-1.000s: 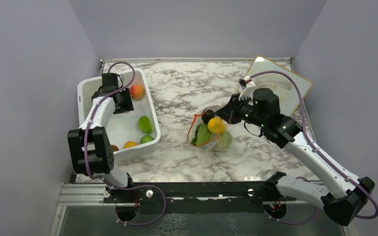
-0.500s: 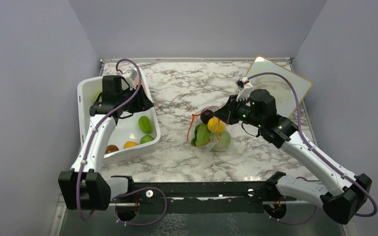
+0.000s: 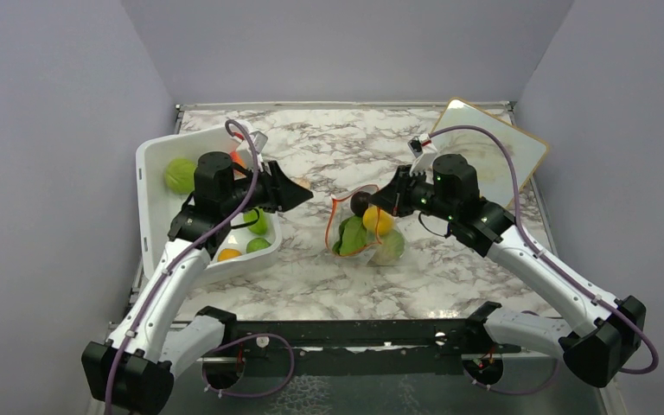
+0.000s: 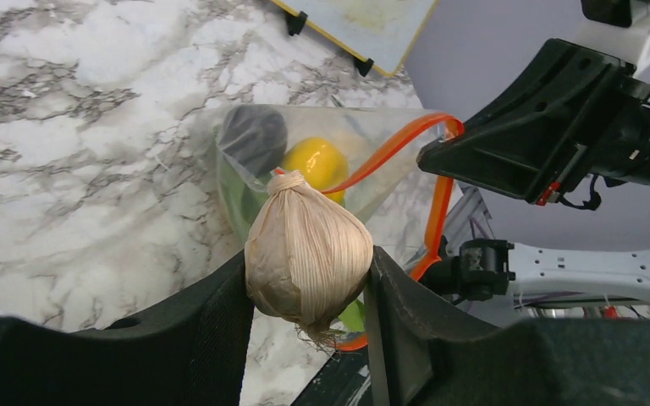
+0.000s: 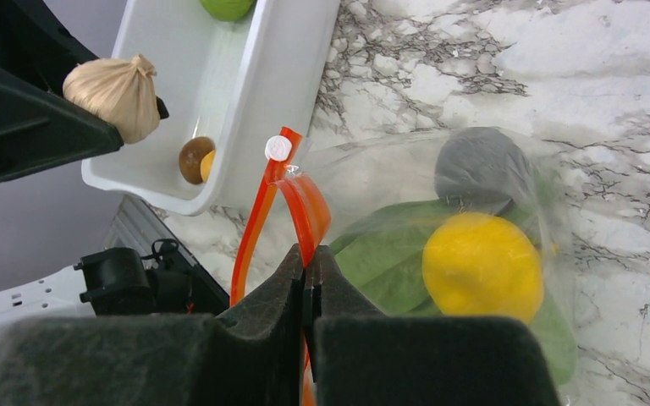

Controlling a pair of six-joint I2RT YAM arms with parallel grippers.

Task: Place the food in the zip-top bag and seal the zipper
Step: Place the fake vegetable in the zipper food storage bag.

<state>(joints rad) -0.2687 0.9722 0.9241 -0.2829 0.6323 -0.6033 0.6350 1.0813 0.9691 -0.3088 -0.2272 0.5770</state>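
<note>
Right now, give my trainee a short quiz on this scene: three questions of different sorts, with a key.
1. True or false: the left hand is empty.
2. Fill in: the yellow fruit lies inside the ____.
3. The right hand pinches: A the zipper, B the white tub, C the yellow fruit.
Key: 1 false, it grips the beige bulb; 2 zip-top bag; 3 A.

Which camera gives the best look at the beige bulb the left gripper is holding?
Left wrist: the beige bulb fills the centre, clamped in the left gripper. Right wrist shows it small, upper left; top view, barely a speck.
</note>
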